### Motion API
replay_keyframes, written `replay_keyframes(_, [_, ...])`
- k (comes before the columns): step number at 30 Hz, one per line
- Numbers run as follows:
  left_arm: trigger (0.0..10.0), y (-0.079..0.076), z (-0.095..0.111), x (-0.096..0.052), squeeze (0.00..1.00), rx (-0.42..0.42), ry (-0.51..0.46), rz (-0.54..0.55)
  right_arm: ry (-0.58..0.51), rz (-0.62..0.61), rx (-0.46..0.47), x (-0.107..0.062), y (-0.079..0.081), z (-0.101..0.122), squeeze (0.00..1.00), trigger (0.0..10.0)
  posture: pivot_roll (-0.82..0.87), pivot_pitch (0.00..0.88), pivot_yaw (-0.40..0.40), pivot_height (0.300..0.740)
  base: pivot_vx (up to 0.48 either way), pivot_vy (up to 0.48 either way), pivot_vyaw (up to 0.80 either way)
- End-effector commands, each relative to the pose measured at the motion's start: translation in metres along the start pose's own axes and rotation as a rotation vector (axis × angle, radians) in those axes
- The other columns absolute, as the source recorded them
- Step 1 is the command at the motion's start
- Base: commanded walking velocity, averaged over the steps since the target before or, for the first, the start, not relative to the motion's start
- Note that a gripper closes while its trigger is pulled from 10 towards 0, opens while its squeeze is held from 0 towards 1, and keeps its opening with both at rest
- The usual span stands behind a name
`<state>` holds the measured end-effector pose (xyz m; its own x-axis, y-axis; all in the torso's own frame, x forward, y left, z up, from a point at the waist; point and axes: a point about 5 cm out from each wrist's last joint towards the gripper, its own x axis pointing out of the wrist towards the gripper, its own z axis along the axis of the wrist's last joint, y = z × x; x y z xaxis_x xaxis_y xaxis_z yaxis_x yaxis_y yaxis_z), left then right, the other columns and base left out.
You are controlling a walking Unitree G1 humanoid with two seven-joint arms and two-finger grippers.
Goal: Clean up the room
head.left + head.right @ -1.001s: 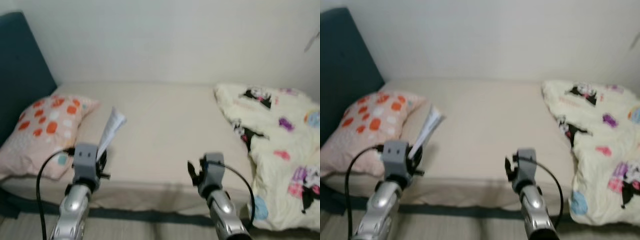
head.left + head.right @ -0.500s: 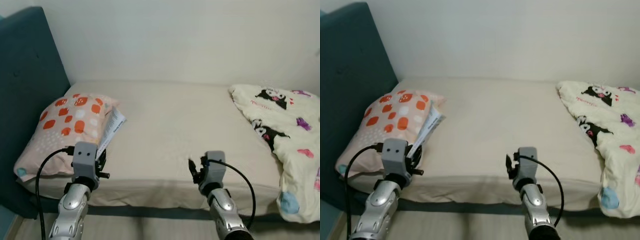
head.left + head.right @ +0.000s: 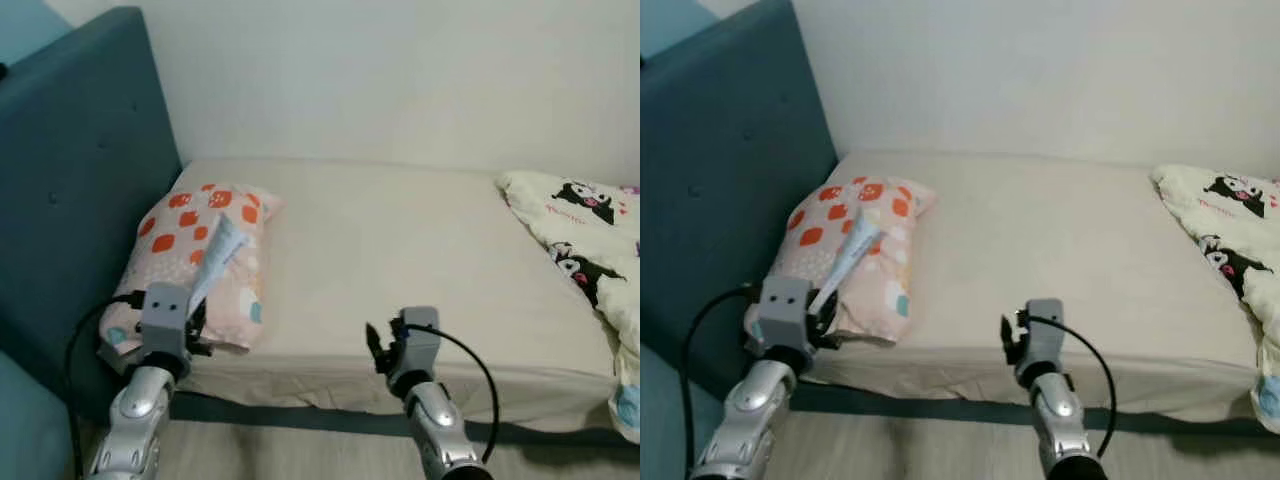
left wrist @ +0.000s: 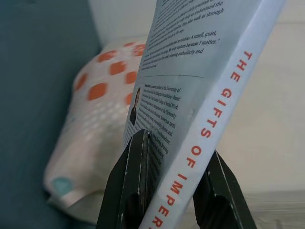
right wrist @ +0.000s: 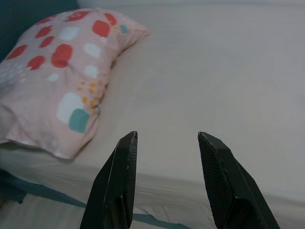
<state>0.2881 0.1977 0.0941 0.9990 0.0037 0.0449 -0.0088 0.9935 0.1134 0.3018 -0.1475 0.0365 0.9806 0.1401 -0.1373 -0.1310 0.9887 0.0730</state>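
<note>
Here a pale blue book [image 4: 205, 90] is held in the left tool [image 4: 167, 191], whose two black fingers are closed on its lower edge, one on the back cover and one on the far side, so that the spine with its orange lettering is kept upright and the book is prevented from flopping open. In the head views the book is seen raised in front of the spotted pillow [image 3: 205, 255], which is lain at the left end of the bed [image 3: 400, 250] against the teal headboard [image 3: 80, 170]; it is probably carried this way so that it can be taken off to a proper place. The right tool [image 5: 167, 181] is held empty, its fingers spread apart, level with the near edge of the mattress and well apart from the pillow, presumably kept free for the next pick. A cartoon-printed blanket [image 3: 590, 230] is bunched at the right end of the bed, and is judged to be still unfolded. The book is not yet put down, so the tidying is thought to be at an early stage.
</note>
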Motion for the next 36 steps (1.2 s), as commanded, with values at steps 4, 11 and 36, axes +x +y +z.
replay_keyframes(4, [10.0,-0.007,0.004,0.0,0.0,-0.003,-0.021,-0.026,0.005,-0.025,0.001,-0.003,-0.008,-0.002,0.0,10.0,0.06,0.105,-0.032,0.74,0.0,-0.12,0.0])
replay_keyframes(11, [10.0,-0.01,0.005,0.001,0.0,0.0,-0.013,-0.024,0.006,-0.028,0.003,-0.003,-0.009,-0.003,0.0,10.0,0.06,0.106,-0.032,0.74,0.0,0.0,0.0])
replay_keyframes(36, [10.0,-0.038,-0.001,0.009,0.0,-0.11,0.094,-0.13,-0.016,0.042,0.001,0.009,0.001,0.014,0.0,10.0,0.04,0.096,-0.036,0.74,0.0,0.0,0.0])
